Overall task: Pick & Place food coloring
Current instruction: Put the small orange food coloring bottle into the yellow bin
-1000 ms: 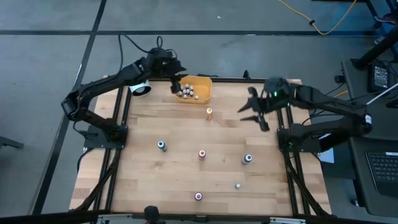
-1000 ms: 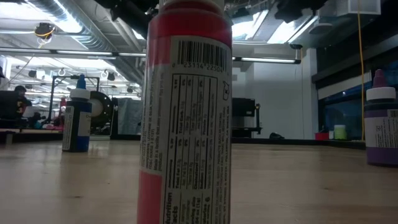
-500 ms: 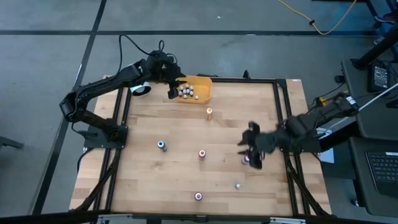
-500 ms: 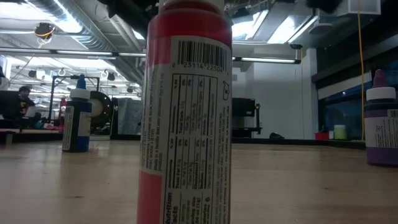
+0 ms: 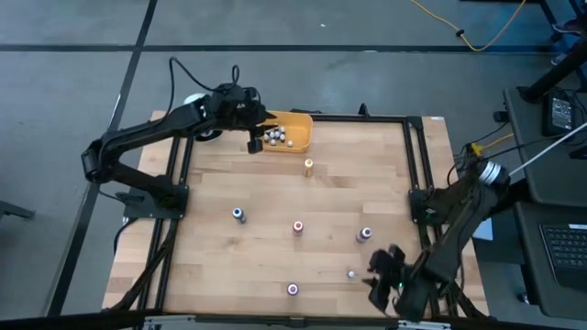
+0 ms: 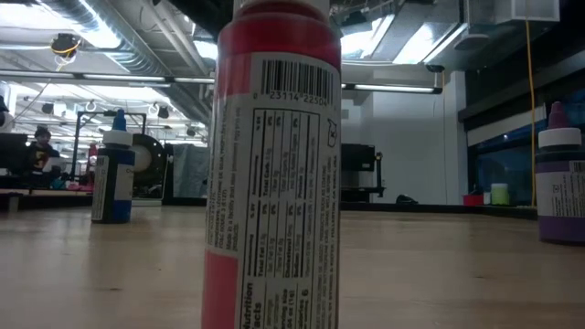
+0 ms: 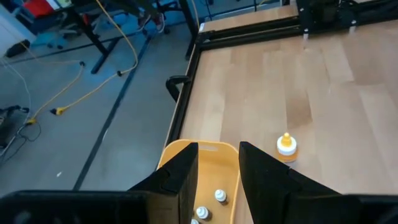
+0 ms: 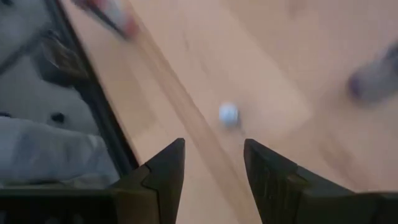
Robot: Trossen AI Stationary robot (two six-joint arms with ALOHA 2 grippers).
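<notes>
Several small food coloring bottles stand upright on the wooden table: an orange-capped one (image 5: 309,165), a blue one (image 5: 238,214), a red one (image 5: 298,226), a purple one (image 5: 365,234), a white-capped one (image 5: 350,273) and a red one (image 5: 293,289). More bottles (image 5: 277,137) lie in the yellow-orange bin (image 5: 298,122) at the far edge. My left gripper (image 5: 252,139) hangs open at the bin's left end (image 7: 217,163). My right gripper (image 5: 383,275) is open near the table's near right corner, just right of the white-capped bottle (image 8: 229,114).
The low view shows the red bottle (image 6: 274,164) close up, with the blue bottle (image 6: 114,169) and the purple one (image 6: 559,183) farther off. A black frame (image 5: 417,183) borders the table. Bare wood lies between the bottles. People sit in the room behind.
My right gripper has swept from the table's far right part down toward the near edge, ending beside the white-capped bottle near the right corner. My left gripper has shifted slightly toward the table's near edge. No bottle has moved.
</notes>
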